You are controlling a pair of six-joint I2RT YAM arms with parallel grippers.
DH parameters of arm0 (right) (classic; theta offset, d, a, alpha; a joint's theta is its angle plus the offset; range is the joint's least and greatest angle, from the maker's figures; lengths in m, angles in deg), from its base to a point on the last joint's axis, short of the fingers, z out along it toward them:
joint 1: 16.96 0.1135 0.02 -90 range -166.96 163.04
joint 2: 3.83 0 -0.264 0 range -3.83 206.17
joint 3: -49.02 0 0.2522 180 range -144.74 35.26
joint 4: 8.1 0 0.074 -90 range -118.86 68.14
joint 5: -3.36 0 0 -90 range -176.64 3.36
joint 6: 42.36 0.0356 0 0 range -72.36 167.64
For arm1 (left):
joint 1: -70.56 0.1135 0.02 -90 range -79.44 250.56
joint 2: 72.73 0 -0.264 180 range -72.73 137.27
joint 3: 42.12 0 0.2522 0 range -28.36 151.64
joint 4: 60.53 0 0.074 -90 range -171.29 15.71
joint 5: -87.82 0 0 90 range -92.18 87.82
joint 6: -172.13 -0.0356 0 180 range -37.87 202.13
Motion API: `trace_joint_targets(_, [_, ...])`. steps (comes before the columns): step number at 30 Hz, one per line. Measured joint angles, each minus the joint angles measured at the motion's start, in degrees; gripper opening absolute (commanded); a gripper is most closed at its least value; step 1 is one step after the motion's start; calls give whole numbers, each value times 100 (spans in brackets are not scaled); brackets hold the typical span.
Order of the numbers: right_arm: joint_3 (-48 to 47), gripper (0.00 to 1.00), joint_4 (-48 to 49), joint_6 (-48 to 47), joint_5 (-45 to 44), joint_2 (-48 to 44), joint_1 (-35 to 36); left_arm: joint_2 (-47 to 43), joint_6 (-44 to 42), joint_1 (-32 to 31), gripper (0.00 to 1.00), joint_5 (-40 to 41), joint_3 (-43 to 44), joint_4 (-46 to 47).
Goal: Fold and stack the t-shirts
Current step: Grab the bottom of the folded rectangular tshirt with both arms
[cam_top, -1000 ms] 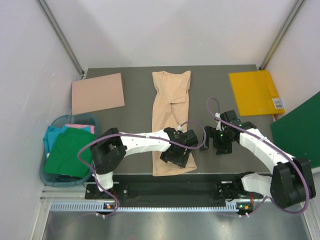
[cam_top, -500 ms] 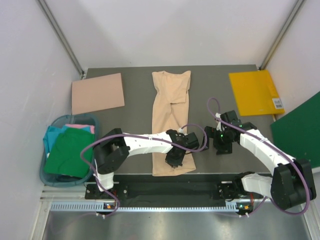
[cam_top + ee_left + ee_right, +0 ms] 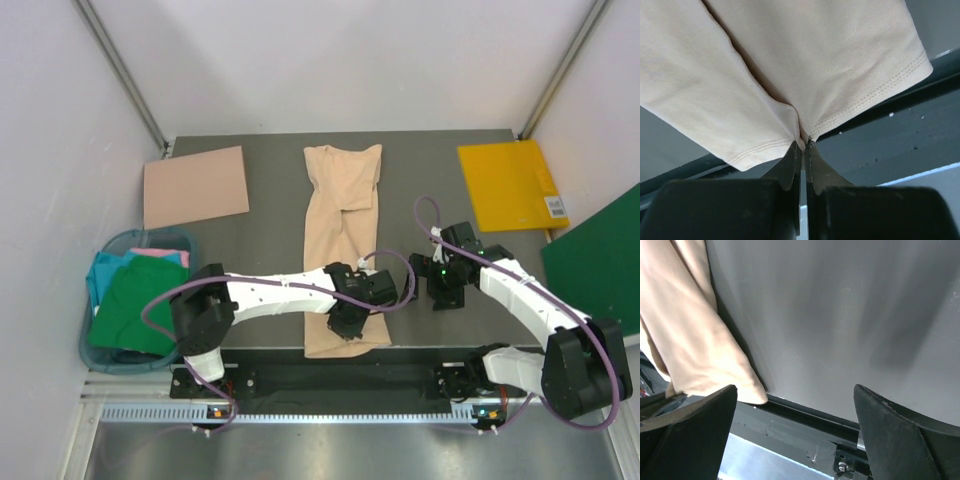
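left wrist, left gripper (image 3: 802,146) pinching beige t-shirt (image 3: 790,60) hem, right gripper (image 3: 795,390) spread

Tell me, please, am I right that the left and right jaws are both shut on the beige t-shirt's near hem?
Only the left jaws are shut on the near hem of the beige t-shirt; the right jaws stand open above the table, holding nothing, as the right wrist view shows.

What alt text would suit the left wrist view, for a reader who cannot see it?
The left gripper, seen from its own wrist, is shut on the bottom hem of a light beige t-shirt, pinching the cloth into a small pucker. The shirt fills the upper frame over a grey table.
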Motion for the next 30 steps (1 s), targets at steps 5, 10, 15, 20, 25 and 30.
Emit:
trace_joint_targets(5, [0, 100, -44, -2, 166, -22, 0, -9, 33, -216, 3, 2, 0, -240])
trace_joint_targets(10, [98, 100, -55, 0, 389, -243, 13, -199, 151, -225, 78, 63, 0, -586])
trace_joint_targets(15, [339, 99, -70, 90, 723, -575, 149, -682, 483, -315, 99, 538, 0, -1189])
trace_joint_targets(20, [793, 93, 111, 540, 1165, -1178, 514, -2404, 1290, -297, 99, 1080, -651, -1178])
trace_joint_targets(25, [1412, 86, 507, 1187, 1412, -1526, 946, -4325, 2317, -164, 99, 946, -2457, -898])
trace_joint_targets(30, [1578, 83, 876, 1665, 1377, -1338, 1414, -4385, 2857, -138, 99, 664, -3344, -426])
